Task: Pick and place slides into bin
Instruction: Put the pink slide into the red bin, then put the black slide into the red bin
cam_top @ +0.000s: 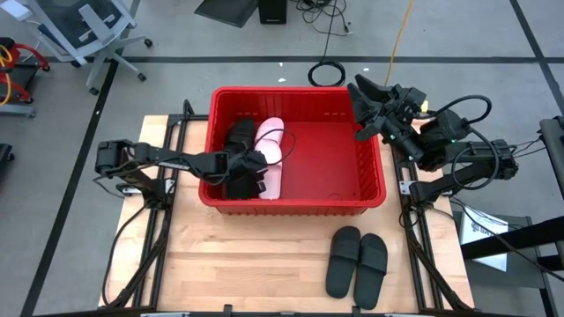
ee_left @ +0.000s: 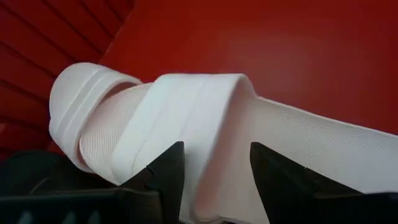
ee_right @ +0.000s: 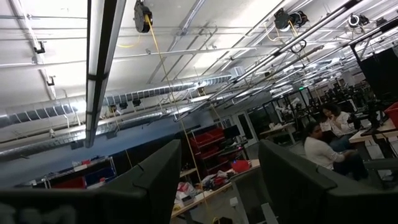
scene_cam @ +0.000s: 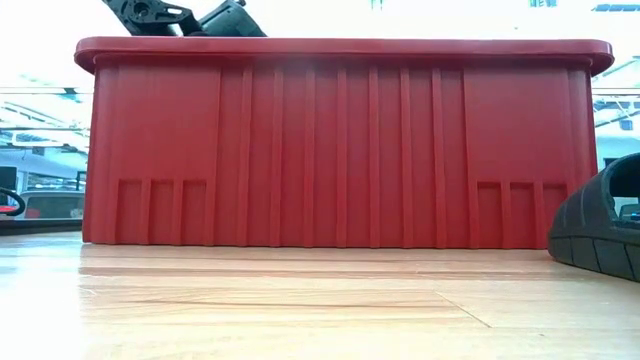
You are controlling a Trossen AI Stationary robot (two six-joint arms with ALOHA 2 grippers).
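Left gripper (cam_top: 256, 165) inside bin (cam_top: 370, 195), fingers spread over pink slide (ee_left: 205, 130). Right gripper (cam_top: 363, 99) spread, raised at bin's far right corner.

The bin (scene_cam: 340, 140) wall is hiding its contents in the low view. A black slide (scene_cam: 605, 225) at 3 o'clock is being cropped by the frame edge.

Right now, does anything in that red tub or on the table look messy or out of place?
Slightly. In the bin, the pale slides and black ones lie jumbled in one end. The black pair on the table lies neatly side by side.
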